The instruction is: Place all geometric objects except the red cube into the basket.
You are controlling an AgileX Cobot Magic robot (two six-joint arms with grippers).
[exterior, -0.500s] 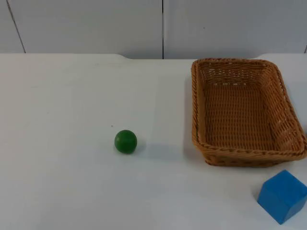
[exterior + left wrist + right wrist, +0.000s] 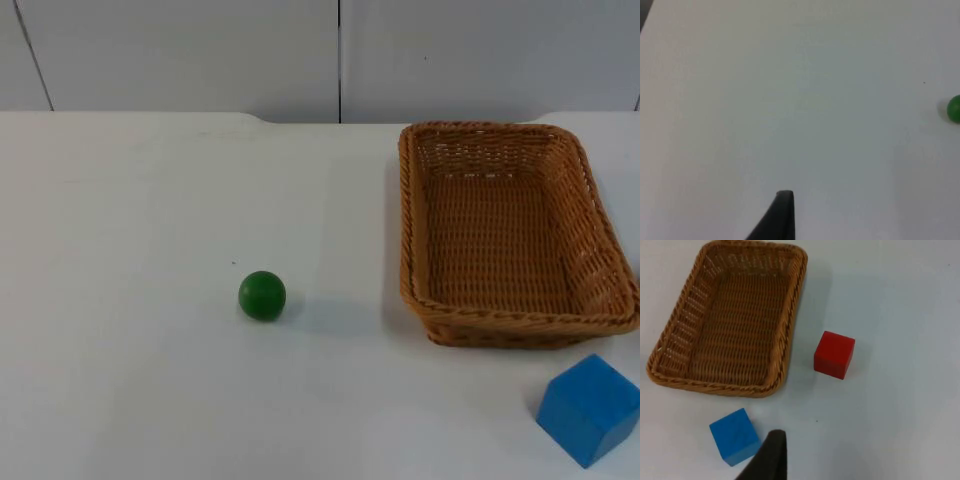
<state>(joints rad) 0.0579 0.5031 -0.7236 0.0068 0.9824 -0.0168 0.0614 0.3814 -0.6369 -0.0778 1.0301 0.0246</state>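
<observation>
A green ball (image 2: 262, 296) rests on the white table, left of the woven basket (image 2: 497, 330), and is seen again from the left wrist as the green ball (image 2: 954, 108). The blue cube (image 2: 590, 409) lies in front of the basket's near right corner. In the right wrist view the blue cube (image 2: 735, 436) sits just outside the basket (image 2: 785, 335), and a red cube (image 2: 834, 354) stands beside the basket's long side. My left gripper (image 2: 782, 215) hangs over bare table well away from the ball. High over the table, short of the blue cube, is my right gripper (image 2: 771, 455). The basket holds nothing.
The grey partition wall (image 2: 340, 55) closes off the table's far edge. Bare white table (image 2: 130, 220) stretches to the left of the ball.
</observation>
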